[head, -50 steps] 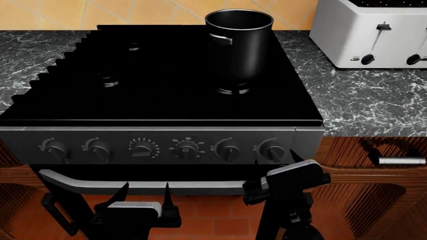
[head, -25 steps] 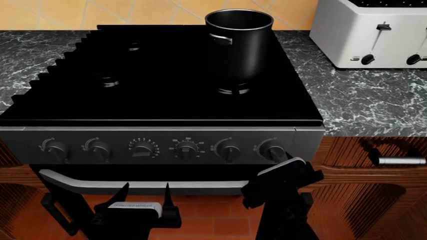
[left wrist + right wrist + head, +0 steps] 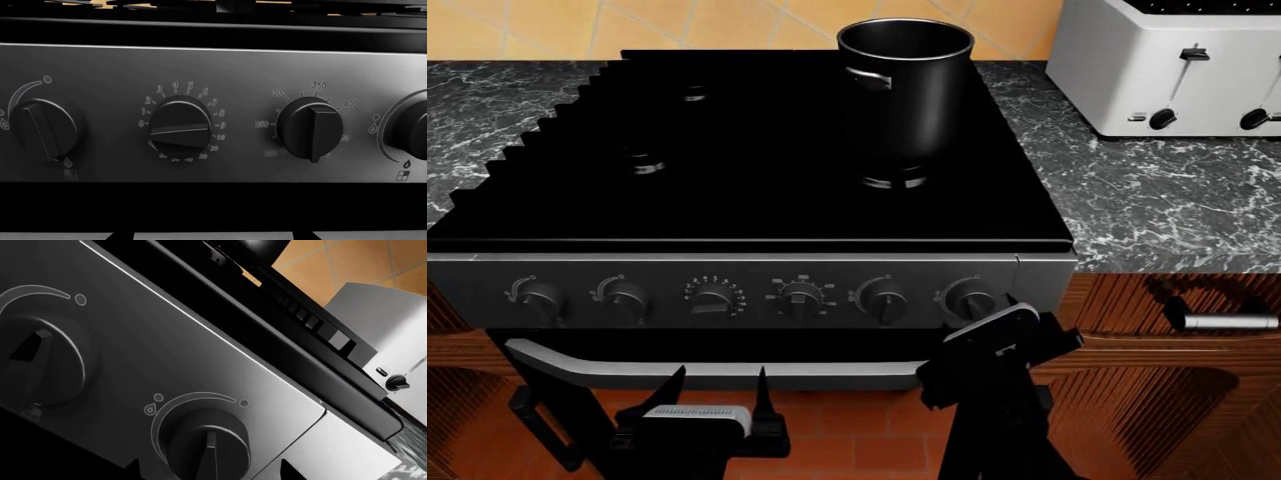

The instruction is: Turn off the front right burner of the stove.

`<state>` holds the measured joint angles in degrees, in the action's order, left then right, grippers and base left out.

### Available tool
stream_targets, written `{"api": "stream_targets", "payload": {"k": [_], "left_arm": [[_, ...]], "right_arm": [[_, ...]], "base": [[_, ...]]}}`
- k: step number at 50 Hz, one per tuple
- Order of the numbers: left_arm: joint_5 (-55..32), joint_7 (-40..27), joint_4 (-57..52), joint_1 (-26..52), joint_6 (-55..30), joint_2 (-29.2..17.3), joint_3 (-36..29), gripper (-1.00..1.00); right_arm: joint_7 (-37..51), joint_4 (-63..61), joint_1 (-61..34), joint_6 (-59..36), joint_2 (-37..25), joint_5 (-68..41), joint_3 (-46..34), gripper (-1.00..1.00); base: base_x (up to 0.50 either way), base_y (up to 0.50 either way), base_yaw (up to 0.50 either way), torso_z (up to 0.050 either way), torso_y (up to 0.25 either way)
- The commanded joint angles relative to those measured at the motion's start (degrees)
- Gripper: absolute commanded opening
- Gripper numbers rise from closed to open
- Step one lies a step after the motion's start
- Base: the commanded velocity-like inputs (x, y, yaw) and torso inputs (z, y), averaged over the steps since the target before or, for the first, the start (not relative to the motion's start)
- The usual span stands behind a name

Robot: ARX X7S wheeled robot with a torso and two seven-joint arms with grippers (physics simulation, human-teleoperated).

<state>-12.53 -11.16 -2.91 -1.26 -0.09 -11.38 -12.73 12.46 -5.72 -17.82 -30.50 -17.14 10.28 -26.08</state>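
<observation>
The stove (image 3: 747, 215) has a glossy black cooktop and a grey panel of six knobs. The front right burner (image 3: 894, 181) shows only as a shiny ring at the foot of the tall black pot (image 3: 905, 85). My right gripper (image 3: 994, 322) is open just in front of the rightmost knob (image 3: 972, 298). In the right wrist view that knob (image 3: 207, 445) lies between my gripper's (image 3: 210, 472) two dark fingertips, not gripped. My left gripper (image 3: 718, 385) is open and empty below the oven-door handle (image 3: 601, 366). It (image 3: 213, 236) faces the timer knob (image 3: 179, 127).
A white toaster (image 3: 1168, 65) stands on the marble counter (image 3: 1154, 215) right of the stove, and shows in the right wrist view (image 3: 393, 340). A wooden cabinet with a steel drawer pull (image 3: 1228, 322) is right of the right arm. A temperature knob (image 3: 310, 127) is beside the timer knob.
My right gripper has shifted slightly left and closer to the rightmost knob, its finger now hidden behind its body. The left arm has not moved.
</observation>
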Motion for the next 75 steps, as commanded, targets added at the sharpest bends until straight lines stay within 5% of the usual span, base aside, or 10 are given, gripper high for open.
{"api": "stream_targets", "payload": {"k": [1, 2, 3, 43, 75], "left_arm": [[-0.15, -0.30, -0.20, -0.10, 0.09, -0.31, -0.36, 1.00], [-0.17, -0.34, -0.23, -0.12, 0.09, -0.34, -0.38, 1.00], [-0.17, -0.37, -0.20, -0.08, 0.09, -0.35, -0.41, 1.00], [-0.71, -1.46, 0.39, 0.53, 0.26, -0.94, -1.55, 1.00], [-1.22, -2.09, -0.01, 0.39, 0.41, -1.68, -2.42, 1.00]], "right_arm": [[0.11, -1.51, -0.10, -1.54, -0.50, 0.65, -0.33, 1.00], [0.16, -1.26, -0.13, -1.43, -0.48, 0.66, -0.39, 1.00], [0.27, -0.98, -0.16, -1.37, -0.42, 0.73, -0.49, -1.00], [-0.20, 9.42, -5.24, 3.39, 0.61, -0.34, -2.28, -1.00], [-0.33, 7.69, -2.68, 9.37, 1.61, -9.74, 4.92, -1.00]], "base": [[0.00, 0.00, 0.00, 0.000, 0.000], [0.00, 0.00, 0.00, 0.000, 0.000], [0.00, 0.00, 0.00, 0.000, 0.000], [0.00, 0.00, 0.00, 0.000, 0.000], [0.00, 0.00, 0.00, 0.000, 0.000]]}}
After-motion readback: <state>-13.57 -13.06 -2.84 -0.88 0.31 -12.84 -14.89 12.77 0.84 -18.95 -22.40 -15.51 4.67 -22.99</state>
